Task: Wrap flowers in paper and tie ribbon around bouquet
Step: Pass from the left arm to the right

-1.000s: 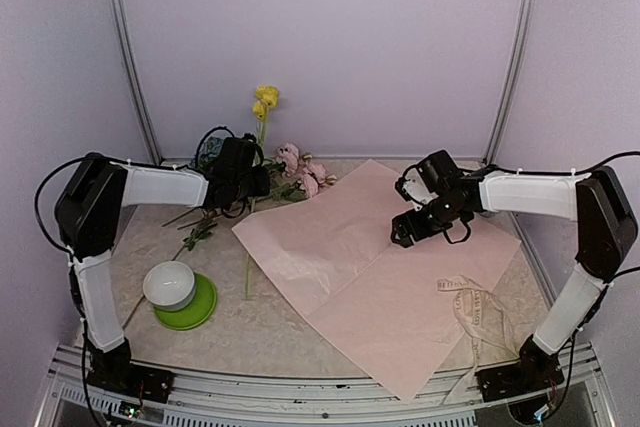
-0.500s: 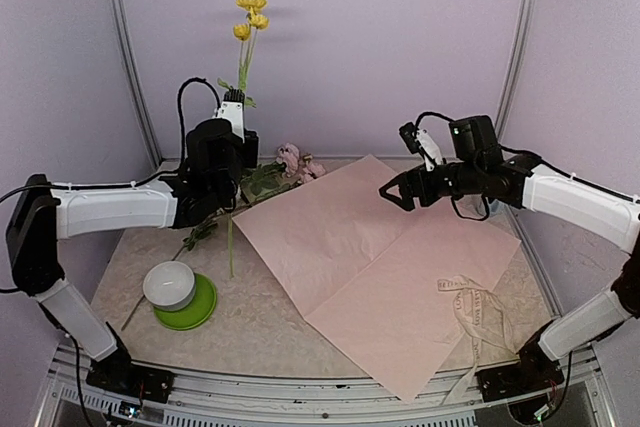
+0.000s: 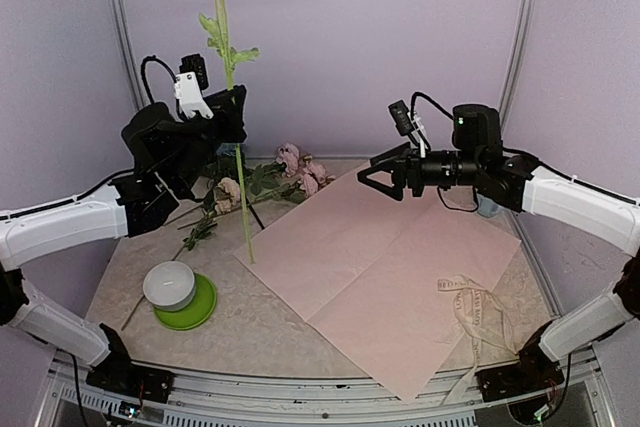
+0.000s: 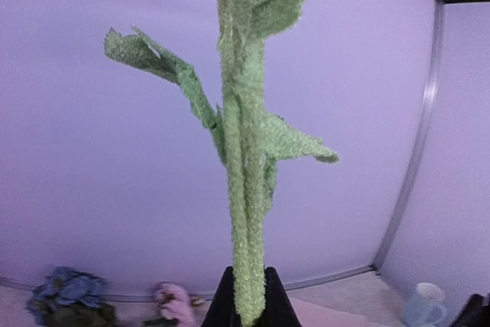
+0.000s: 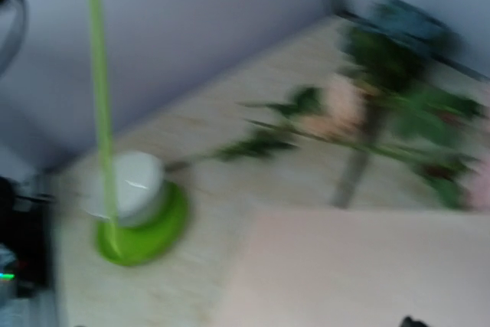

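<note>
Our left jaws are clamped tight on 1 yellow flower stem (image 3: 240, 197). They grip it partway up, so the yellow heads poke out at the very top of the overhead view. The bare stalk hangs down to about the left corner of the pink paper (image 3: 400, 277), and we can't tell if the tip touches. The stem stands nearly upright. The left wrist view is just fuzzy green stalk and leaves rising out of the closed jaws.

The rest of the flowers (image 3: 285, 175), pink roses and leafy stalks, lie on the worktop (image 3: 250, 332) at the back, just off the paper's far left edge.

The right jaws are spread wide with nothing in them, up in the air over the far part of the paper. The ribbon (image 3: 470, 309) sits in a loose heap at the paper's right edge. There's a white bowl (image 3: 168, 284) on a green plate (image 3: 200, 312) at front left. The right wrist view is pretty blurry.
</note>
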### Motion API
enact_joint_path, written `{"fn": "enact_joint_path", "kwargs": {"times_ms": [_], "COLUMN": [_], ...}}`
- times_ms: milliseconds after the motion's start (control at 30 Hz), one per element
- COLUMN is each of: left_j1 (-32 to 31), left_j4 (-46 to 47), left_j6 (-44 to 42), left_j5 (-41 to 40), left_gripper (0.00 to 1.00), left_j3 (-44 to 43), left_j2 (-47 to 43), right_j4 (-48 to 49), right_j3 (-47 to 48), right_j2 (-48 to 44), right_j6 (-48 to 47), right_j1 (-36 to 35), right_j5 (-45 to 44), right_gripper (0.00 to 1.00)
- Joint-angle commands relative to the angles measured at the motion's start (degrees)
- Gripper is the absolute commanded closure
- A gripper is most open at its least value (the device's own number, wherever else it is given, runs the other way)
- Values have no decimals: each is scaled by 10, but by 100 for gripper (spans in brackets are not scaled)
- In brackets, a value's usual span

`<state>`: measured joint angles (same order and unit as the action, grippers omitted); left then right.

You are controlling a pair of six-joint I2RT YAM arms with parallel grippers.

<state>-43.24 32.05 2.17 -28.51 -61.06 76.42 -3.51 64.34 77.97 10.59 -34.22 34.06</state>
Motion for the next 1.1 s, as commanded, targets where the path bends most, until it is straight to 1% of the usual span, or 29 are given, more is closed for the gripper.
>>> {"fn": "enact_joint_path", "kwargs": {"times_ms": [0,100,167,300,433,500,633,700,767,800,833,933,967,1000,1033,1067], "left_j1": [-54,-61,-66,-78,-83,-87,-93,-93,-93,-93,-93,-92,-92,-91,-91,-90], "left_j4": [83,168,227,267,314,320,320,319,320,320,320,312,304,292,264,217], "left_j6": [145,233,266,285,313,316,314,313,311,310,309,304,302,297,289,280], "left_j5": [240,304,326,325,345,348,342,342,343,342,340,336,331,325,302,270], "left_gripper": [100,100,100,100,100,100,100,100,100,100,100,100,100,100,94,62], "left_j3": [41,60,77,79,85,85,83,84,84,84,84,86,87,85,81,74], "left_j2": [7,23,35,58,81,89,101,105,108,110,109,107,105,103,100,95], "right_j4": [109,126,150,146,135,135,154,155,156,154,152,142,137,132,127,125], "right_j3": [32,61,71,103,132,140,139,140,138,138,137,135,134,132,128,122], "right_j2": [38,62,80,122,160,172,181,181,180,180,179,174,172,170,167,162], "right_j6": [53,48,65,61,61,61,67,66,64,63,62,60,64,70,82,97], "right_j1": [-44,-84,-99,-129,-142,-144,-145,-145,-145,-145,-145,-145,-144,-142,-138,-129], "right_j5": [86,44,42,13,23,30,45,44,46,48,47,39,33,28,25,24], "right_gripper": [15,15,16,16,18,21,36,48,52,56,63,94,100,100,100,100]}}
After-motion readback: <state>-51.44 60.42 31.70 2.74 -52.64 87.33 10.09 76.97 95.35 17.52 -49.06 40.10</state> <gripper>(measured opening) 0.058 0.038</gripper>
